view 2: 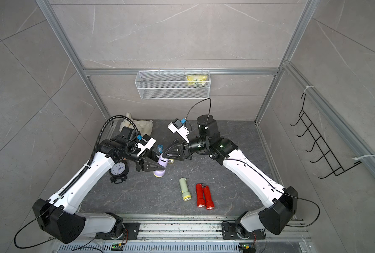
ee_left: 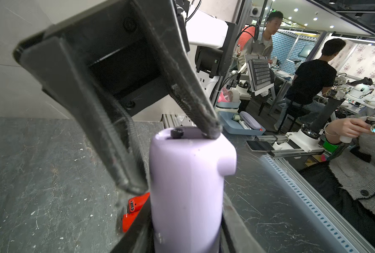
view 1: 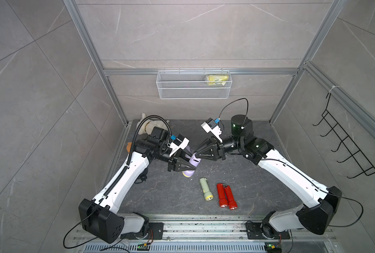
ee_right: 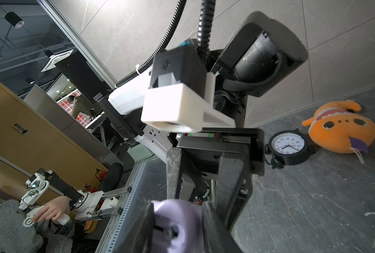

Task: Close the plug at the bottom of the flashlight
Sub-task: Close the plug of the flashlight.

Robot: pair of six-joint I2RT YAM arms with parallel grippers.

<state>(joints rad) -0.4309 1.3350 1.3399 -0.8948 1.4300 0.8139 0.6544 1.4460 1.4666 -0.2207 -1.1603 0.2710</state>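
A lavender flashlight [view 1: 194, 163] [view 2: 162, 163] stands tilted over the dark table, lens end down and bottom end up. My left gripper [view 1: 191, 168] [view 2: 161, 169] [ee_left: 186, 245] is shut on its body [ee_left: 186, 186]. My right gripper [view 1: 195, 154] [view 2: 163, 156] [ee_right: 177, 230] reaches in from the right. Its jaws are closing at the flashlight's bottom end [ee_right: 177, 216]. In the left wrist view one right fingertip [ee_left: 212, 131] rests on the end face beside a small dark part [ee_left: 177, 133]. The other finger [ee_left: 129, 181] lies along the side. Whether the plug is seated I cannot tell.
A green flashlight [view 1: 205, 192] and two red flashlights [view 1: 226, 196] lie nearer the front. A black alarm clock [view 2: 118, 169] stands under the left arm. An orange plush fish [ee_right: 344, 127], a white plush [view 1: 151, 126] and a wire basket [view 1: 193, 84] sit behind.
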